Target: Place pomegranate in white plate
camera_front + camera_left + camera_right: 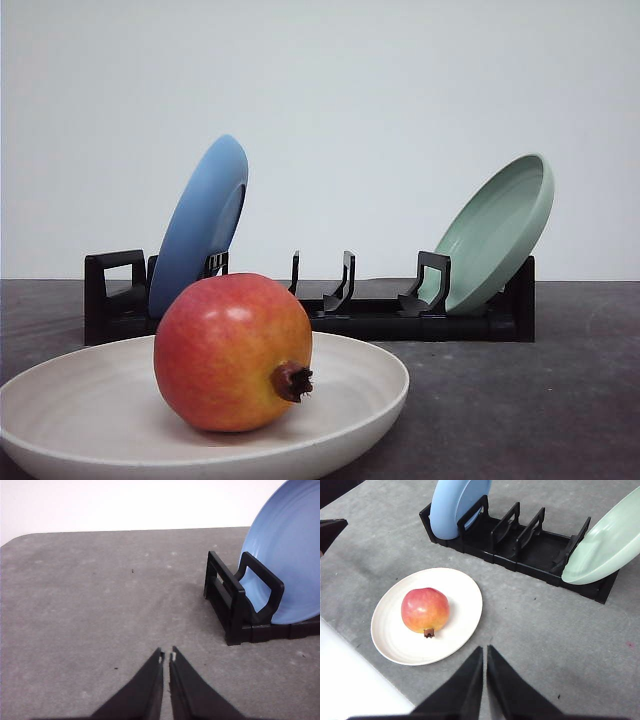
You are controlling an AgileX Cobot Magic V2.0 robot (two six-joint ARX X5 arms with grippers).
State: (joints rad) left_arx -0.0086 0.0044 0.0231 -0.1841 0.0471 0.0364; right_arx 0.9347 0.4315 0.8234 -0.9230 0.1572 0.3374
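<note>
While both arms sit clear of the load, the round red pomegranate [233, 351] with its yellow-orange blush and glossy skin rests inside the shallow off-white matte plate [60, 410], nearest the front camera. Dark brown crown stub [292, 381] points sideways, toward the right in the front view. Fruit sits on the plate floor, a bit off centre, not touching the raised rim. Plate lies flat on the grey speckled surface [520, 400].

Right claw [485, 652]: black tapered fingers closed together, tips nearly meeting, nothing between them. It hangs over bare surface just beside the plate's edge, apart from the pomegranate [425, 611] and the white plate [465, 600].

Left claw [167, 656]: fingers together too, thin slit between tips, holding nothing. It is over bare surface, near the end of the rack that carries the blue plate.

Further back, a black plastic slotted dish rack [380, 318] stands behind the white plate, apart from it. A glossy blue round plate [203, 222] stands on edge in the rack's left end slot, tilted. A pale green round plate [498, 232] leans at the right end, tilted outward. Middle slots between them carry nothing. Plain white wall [400, 100] behind the rack.
</note>
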